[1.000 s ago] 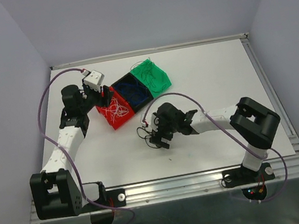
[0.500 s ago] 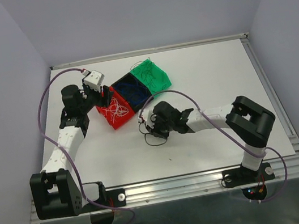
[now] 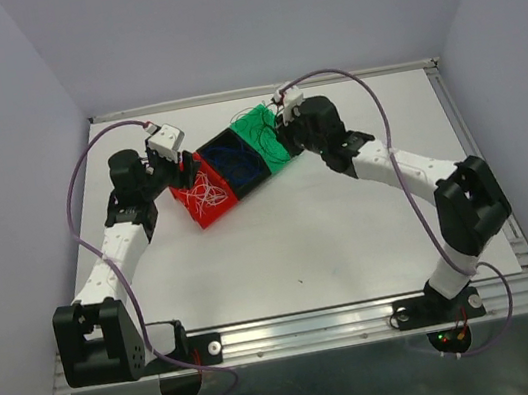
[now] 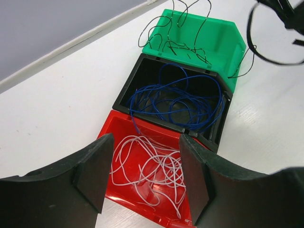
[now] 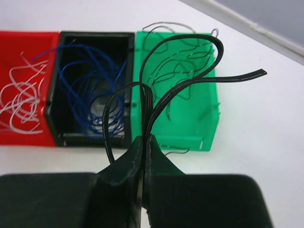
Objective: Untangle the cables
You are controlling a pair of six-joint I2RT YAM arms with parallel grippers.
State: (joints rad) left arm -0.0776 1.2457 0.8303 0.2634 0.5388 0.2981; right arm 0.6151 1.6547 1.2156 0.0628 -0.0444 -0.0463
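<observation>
The right fingers (image 5: pixel 121 166) pinch black cables (image 5: pixel 148 109) above the green bin (image 5: pixel 190 128); the left fingers (image 4: pixel 92 173) stand apart over the red bin (image 4: pixel 116 194).

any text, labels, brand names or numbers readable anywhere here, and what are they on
None: no view shows any readable text.
red bin, black bin, green bin: plain walls, no label or print.
left gripper and right gripper, which is shut on black cables: plain black fingers, no marking.
lights at the right arm's base: any print there is too small to read.
</observation>
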